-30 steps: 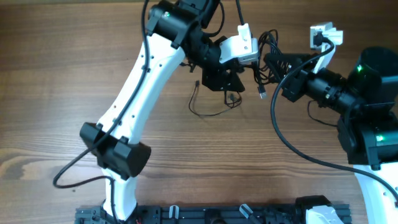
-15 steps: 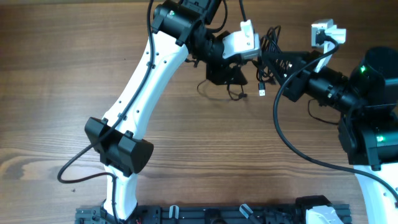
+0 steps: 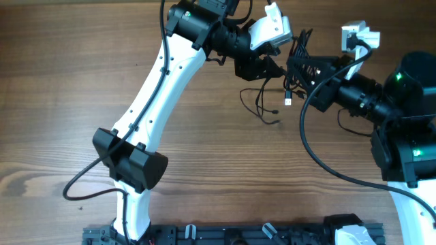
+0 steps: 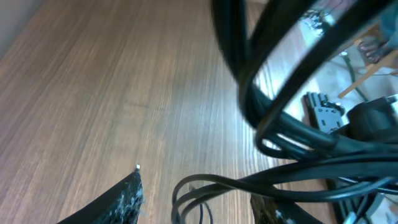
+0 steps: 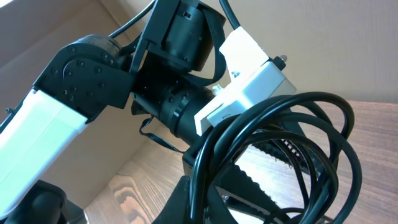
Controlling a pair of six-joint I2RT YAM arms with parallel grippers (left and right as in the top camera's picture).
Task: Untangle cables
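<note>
Black cables bunched above the table, pinched by the right gripper, with the left gripper spread open around loose strands.

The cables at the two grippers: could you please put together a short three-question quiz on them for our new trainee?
1. True or false: in the overhead view, the cables are bunched where the left gripper and the right gripper meet.
2. Where is the small plug? A, just on the near side of the bunch; B, by the left arm's base; C, at the table's left edge.
3. In the right wrist view, which arm's white wrist housing shows behind the cable loops?
Key: 1 true; 2 A; 3 the left arm's.
</note>
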